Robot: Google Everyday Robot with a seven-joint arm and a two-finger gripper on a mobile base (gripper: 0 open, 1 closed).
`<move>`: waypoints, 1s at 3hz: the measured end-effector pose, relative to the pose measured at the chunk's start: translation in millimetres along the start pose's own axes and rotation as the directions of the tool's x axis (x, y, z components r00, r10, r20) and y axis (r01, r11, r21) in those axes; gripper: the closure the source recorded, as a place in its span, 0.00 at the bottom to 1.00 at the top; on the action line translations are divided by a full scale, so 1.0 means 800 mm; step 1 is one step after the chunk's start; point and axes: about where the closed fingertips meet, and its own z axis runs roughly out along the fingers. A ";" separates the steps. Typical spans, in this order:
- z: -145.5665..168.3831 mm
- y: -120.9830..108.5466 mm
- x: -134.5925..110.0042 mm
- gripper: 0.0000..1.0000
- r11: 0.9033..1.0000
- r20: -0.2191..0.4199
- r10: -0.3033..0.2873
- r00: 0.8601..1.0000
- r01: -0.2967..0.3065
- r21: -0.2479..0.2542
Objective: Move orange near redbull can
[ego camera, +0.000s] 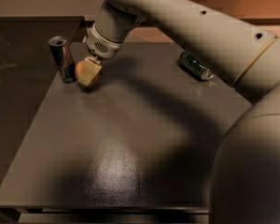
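The orange (79,70) sits between my gripper's tan fingers (89,72), low over the dark table (130,139) at its far left. My gripper (87,73) is opening around the orange; only the fruit's left side shows. The redbull can (61,59) stands upright just left of the orange, a narrow gap apart. My arm reaches in from the upper right.
A dark green can (196,66) lies on its side at the far right of the table, partly behind my arm. A lower dark surface (14,87) lies left of the table's edge. My arm fills the right side of the view.
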 end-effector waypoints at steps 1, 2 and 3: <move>0.019 -0.005 0.003 0.58 1.000 -0.010 0.000 1.000 0.000 0.004; 0.029 -0.008 0.011 0.35 1.000 0.004 0.002 1.000 -0.002 -0.008; 0.031 -0.007 0.010 0.12 1.000 0.001 0.001 1.000 -0.001 -0.011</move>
